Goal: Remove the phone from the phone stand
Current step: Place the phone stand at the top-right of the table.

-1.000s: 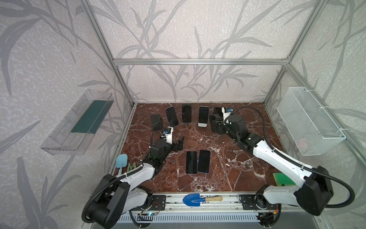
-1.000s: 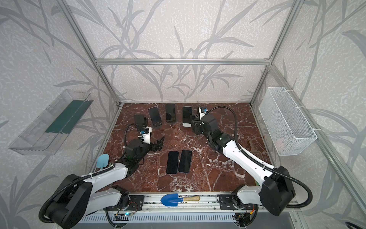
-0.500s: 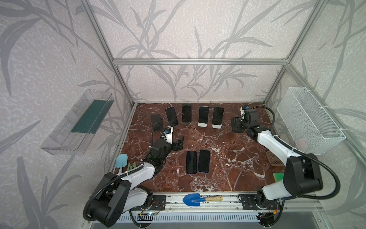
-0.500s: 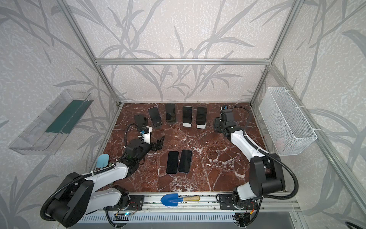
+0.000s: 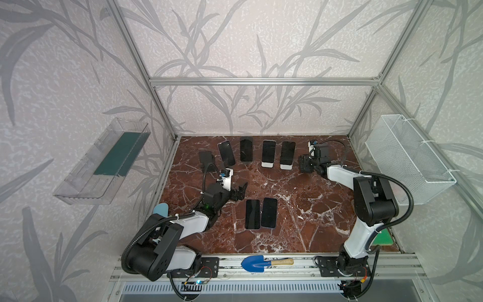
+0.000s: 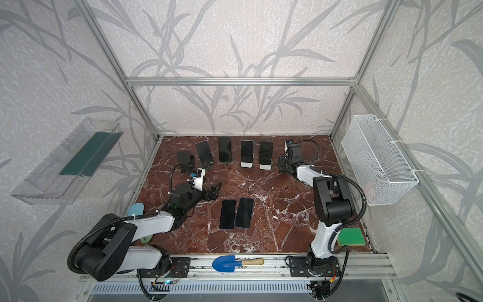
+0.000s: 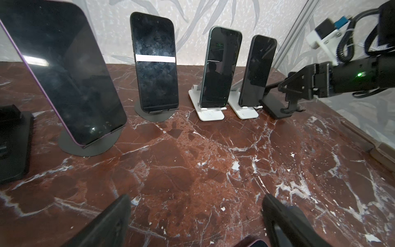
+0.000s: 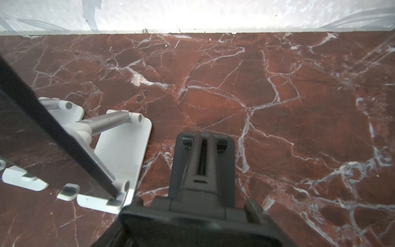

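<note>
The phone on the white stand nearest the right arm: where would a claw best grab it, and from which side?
Pinch its two long edges near the top, coming from above. The phone leans back with its bottom edge tucked behind the lip of the white stand, so probably only the upper part is free; lift up and out.

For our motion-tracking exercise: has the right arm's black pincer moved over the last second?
Yes. The right pincer has moved down beside the dark phone on the nearest white plastic stand.
</note>
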Controlling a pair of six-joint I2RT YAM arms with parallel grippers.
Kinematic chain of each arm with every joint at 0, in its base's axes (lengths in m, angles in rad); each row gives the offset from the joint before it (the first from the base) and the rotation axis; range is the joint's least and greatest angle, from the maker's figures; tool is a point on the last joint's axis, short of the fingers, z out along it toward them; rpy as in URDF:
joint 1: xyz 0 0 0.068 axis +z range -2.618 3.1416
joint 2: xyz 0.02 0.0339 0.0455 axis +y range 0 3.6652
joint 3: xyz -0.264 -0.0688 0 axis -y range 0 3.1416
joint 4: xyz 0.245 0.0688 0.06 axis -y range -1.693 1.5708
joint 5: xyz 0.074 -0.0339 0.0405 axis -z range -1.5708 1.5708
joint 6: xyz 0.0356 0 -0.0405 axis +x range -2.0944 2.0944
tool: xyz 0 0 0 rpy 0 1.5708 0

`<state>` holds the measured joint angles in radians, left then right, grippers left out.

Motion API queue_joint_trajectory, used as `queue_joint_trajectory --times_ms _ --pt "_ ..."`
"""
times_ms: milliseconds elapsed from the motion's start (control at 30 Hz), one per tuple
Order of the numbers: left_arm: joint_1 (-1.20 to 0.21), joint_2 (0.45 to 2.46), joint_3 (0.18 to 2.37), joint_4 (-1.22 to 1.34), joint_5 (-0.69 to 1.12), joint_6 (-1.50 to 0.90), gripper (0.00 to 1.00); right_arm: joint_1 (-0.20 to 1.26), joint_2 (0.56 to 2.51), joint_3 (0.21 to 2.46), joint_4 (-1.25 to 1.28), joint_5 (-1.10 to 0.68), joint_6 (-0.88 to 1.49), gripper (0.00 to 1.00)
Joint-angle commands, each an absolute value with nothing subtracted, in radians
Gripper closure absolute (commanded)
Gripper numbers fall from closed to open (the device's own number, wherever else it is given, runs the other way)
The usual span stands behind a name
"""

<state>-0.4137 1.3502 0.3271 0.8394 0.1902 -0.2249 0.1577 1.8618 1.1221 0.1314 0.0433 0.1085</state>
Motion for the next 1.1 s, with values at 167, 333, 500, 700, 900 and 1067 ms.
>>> queue_joint_trajectory --times_ms 167,333,500,700,900,1067 --pt "-0.457 1.338 0.327 0.934 0.2 -0.282 0.04 0.156 1.906 1.232 0.124 0.075 0.145 0.44" --pt "-0.459 1.331 0.335 0.938 0.207 -0.295 0.04 0.155 1.907 1.233 0.104 0.108 0.135 0.36" --pt "-0.457 1.325 0.326 0.938 0.209 -0.313 0.04 0.153 1.912 1.244 0.074 0.145 0.112 0.33" --pt "-0.459 1.305 0.32 0.928 0.201 -0.303 0.04 0.153 1.939 1.297 0.007 0.13 0.097 0.33" --pt "-0.458 1.289 0.317 0.912 0.195 -0.292 0.04 0.153 1.952 1.318 -0.034 0.138 0.088 0.22" --pt "-0.459 1.274 0.322 0.885 0.193 -0.273 0.04 0.154 1.905 1.313 -0.077 0.165 0.101 0.13"
